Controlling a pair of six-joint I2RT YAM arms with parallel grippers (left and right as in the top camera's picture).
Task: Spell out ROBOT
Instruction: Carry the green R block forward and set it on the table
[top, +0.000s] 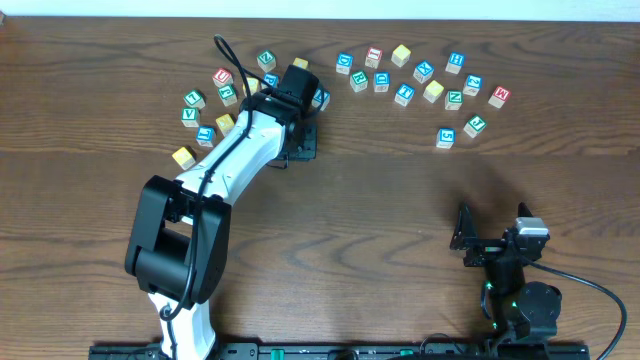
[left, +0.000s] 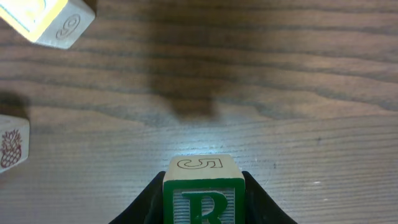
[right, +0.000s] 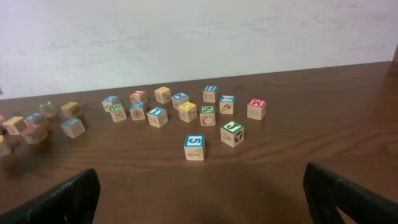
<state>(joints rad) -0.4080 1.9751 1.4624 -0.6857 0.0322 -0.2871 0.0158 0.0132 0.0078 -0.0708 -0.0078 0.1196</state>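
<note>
My left gripper (left: 204, 208) is shut on a wooden block with a green R (left: 204, 193) and holds it a little above the brown table; its shadow lies on the wood ahead. In the overhead view the left gripper (top: 298, 143) is just below the left cluster of letter blocks (top: 225, 92), and the R block is hidden under it. My right gripper (right: 202, 199) is open and empty, well above the table at the front right (top: 465, 238). The right cluster of letter blocks (top: 420, 78) lies far ahead of it.
Two loose blocks lie near the held block, one at the upper left (left: 53, 22) and one with a pineapple picture at the left edge (left: 11, 148). A blue-topped block (right: 194, 147) and a green-topped block (right: 232, 133) stand nearest the right gripper.
</note>
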